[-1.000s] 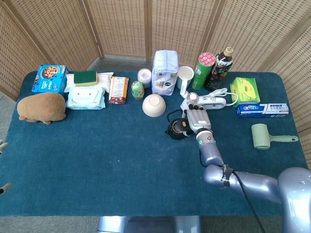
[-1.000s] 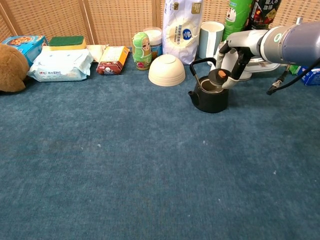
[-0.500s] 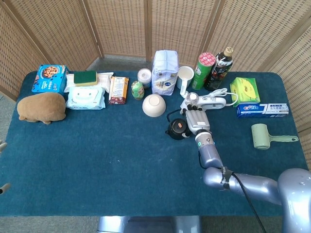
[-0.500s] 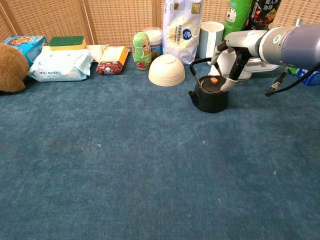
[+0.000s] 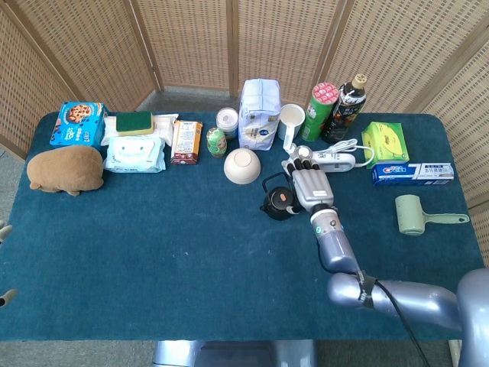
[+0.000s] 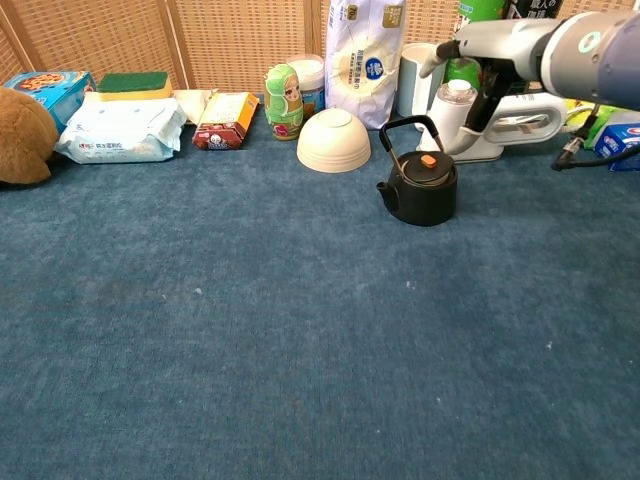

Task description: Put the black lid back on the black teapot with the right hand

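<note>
Now the black lid (image 6: 428, 167) sits on the black teapot (image 6: 421, 190) at centre-right of the bench (image 6: 300, 350), and the right hand (image 5: 309, 183), open and empty at its 3 o'clock, looks finished, needing only to withdraw.

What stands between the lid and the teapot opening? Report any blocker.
Nothing visible. The lid already sits on the teapot, orange knob up. The teapot's handle arches over the lid but blocks nothing. The right hand hangs above and behind it, fingers spread, holding nothing.
</note>
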Robot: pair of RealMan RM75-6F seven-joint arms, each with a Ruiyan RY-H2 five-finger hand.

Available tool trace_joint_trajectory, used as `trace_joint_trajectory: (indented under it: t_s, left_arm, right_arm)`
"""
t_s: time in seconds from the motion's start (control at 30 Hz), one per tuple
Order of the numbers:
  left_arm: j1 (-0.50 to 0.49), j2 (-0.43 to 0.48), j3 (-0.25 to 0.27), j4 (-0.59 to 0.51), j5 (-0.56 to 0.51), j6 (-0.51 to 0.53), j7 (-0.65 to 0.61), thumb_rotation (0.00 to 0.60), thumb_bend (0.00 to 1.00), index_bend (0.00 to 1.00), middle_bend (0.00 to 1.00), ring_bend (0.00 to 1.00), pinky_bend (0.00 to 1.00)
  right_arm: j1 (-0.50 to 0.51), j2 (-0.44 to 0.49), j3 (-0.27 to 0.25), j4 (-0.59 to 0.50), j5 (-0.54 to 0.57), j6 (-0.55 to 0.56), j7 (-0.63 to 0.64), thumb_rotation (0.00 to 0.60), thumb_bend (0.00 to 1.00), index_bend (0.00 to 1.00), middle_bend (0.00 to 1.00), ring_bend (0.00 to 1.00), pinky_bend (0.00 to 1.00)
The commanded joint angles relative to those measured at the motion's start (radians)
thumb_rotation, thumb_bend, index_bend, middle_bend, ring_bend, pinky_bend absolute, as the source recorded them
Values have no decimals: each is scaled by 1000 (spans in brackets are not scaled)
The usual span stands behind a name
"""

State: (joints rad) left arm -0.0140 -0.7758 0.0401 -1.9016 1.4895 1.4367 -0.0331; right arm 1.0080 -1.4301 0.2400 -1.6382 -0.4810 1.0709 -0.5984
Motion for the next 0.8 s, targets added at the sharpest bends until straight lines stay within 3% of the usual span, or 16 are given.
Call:
trace_joint_trajectory:
  t_s: [0.03,0.27,0.37,0.57,0.8]
  left_arm:
    - [-2,-1,0,1,-2,-4,2,600,123,0,0,0,42]
    - [-9,-4,1,1,-5,-19,11,600,123,0,0,0,43]
    - [-9,-5,0,-1,-6,-18,13,600,123,0,0,0,43]
    - [-6,-6,1,-7,-2,-10,18,600,122,0,0,0,43]
    - [-8,-12,-2,-8,-9,-12,31,600,123,0,0,0,43]
  right_arm:
    - [-51,37,-28,-67,-113,61,33,600,193,122,41,14,0]
    - [-134,83,-82,-116,-304,122,95,600,171,122,62,37,4]
    - [-151,86,-88,-108,-335,127,117,600,161,122,65,38,6]
    - [-170,69,-78,-58,-379,124,158,600,131,111,64,31,7]
    - [-152,-36,-42,81,-386,106,176,600,114,101,62,26,6]
